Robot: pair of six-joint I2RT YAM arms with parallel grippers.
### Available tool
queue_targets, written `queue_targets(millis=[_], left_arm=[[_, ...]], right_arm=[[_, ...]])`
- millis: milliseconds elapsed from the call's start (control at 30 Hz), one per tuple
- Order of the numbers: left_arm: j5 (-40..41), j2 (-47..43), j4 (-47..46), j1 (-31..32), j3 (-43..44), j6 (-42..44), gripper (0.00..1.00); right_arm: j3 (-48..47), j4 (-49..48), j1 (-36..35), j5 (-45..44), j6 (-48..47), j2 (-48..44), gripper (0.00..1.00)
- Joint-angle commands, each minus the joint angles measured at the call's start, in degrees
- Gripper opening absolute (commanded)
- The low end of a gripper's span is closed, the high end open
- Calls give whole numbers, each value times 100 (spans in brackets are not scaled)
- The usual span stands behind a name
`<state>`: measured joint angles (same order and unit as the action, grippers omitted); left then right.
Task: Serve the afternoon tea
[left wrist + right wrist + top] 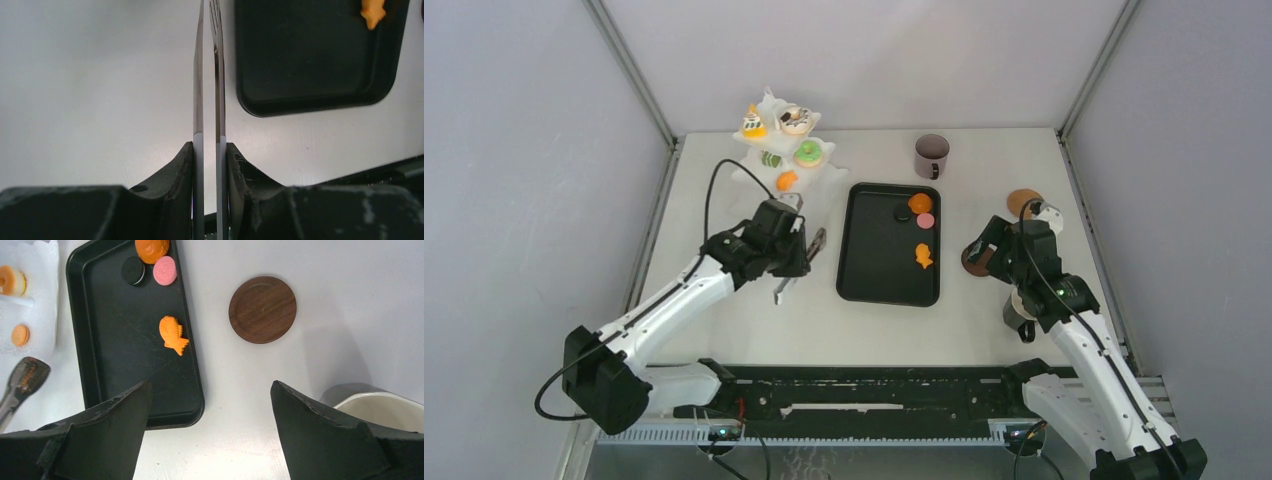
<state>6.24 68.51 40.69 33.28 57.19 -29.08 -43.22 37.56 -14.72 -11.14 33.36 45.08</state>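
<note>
My left gripper point(210, 145) is shut on a pair of metal tongs point(198, 75), both blades pressed between its fingers. In the top view it point(799, 255) hangs left of the black tray point(864, 270). On the tray lie an orange bun point(920, 203), a pink cookie point(925, 221), a black cookie point(902, 212) and an orange fish pastry point(172, 335). More pastries sit on the white stand point(759, 165). One dark mug point(932, 155) stands behind the tray. My right gripper point(210, 385) is open over the dark wooden coaster, with a second mug point(380, 405) beside its right finger.
A dark wooden coaster point(262, 309) lies right of the tray, and a lighter brown disc point(1022, 200) sits further back right. Grey walls close in the table on three sides. The arms' black rail point(874, 395) runs along the near edge.
</note>
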Motion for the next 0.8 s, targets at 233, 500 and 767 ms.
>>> queue_targets(millis=[233,500,767], left_arm=[[-501,1240,-893,737,1281,95,0],[-683,2594,-883,742,2747,486,24],[-1024,3650,-609,749,3959,773,32]], right_arm=[[-12,-47,-35,-229,-8,-237,96],[-16,14,0,-283,3,-314,96],[-63,23,65,-275,-47,-279,96]])
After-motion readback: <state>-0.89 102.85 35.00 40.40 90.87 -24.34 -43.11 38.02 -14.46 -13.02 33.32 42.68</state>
